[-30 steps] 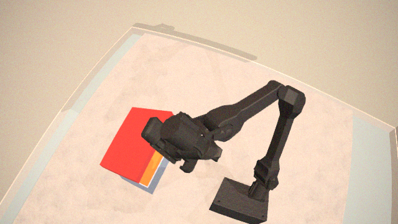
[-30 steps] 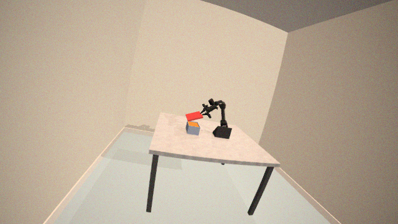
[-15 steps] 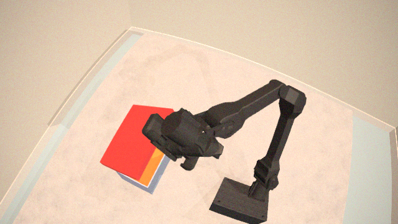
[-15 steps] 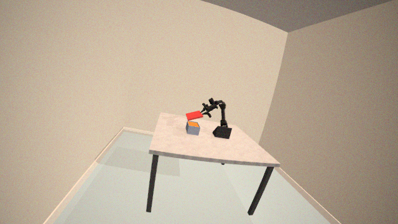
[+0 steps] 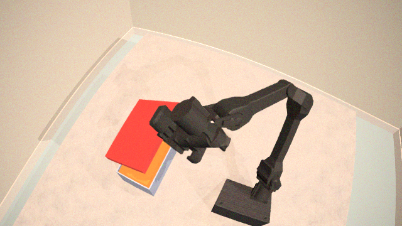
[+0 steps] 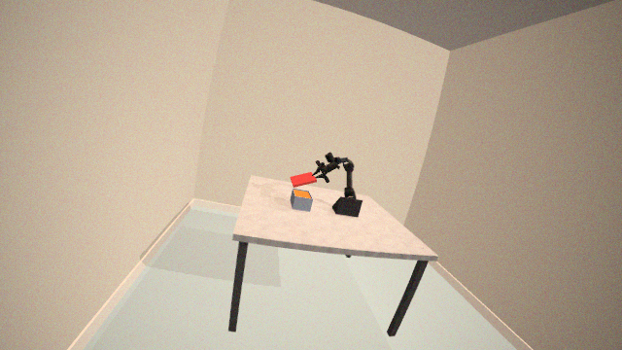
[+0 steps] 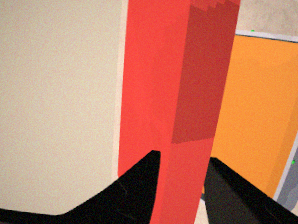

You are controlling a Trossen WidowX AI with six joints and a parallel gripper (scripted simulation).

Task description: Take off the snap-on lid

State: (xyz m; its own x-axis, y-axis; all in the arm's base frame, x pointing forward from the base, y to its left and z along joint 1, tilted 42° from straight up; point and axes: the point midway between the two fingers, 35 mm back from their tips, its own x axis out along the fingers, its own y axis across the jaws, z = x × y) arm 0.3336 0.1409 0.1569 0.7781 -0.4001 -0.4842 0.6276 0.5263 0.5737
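Held clear above the storage box (image 5: 138, 185) (image 6: 301, 202) (image 7: 289, 197), the red lid (image 5: 135, 135) (image 6: 303, 179) (image 7: 150, 75) is off and tilted in the air, with the hand (image 6: 315, 175) (image 7: 181, 163) clamped on its edge; below it the blue-grey box stands upright on the worktop (image 5: 301, 176) (image 6: 330, 233), its orange inside showing. Further out, the black arm (image 5: 267, 103) (image 6: 349, 180) reaches over from its base (image 5: 232, 207) (image 6: 351, 208), which sits apart from the box on the same worktop; beyond that, beige walls (image 5: 251, 28) (image 6: 316, 97) (image 7: 55, 100) rise around it all.

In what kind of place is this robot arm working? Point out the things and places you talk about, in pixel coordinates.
Probably a plain test room: one table (image 5: 298, 176) (image 6: 321, 228), bare beige walls (image 6: 316, 97), and a small black arm (image 5: 267, 110) (image 6: 349, 180) mounted on it beside a box (image 5: 154, 188) (image 6: 301, 203).
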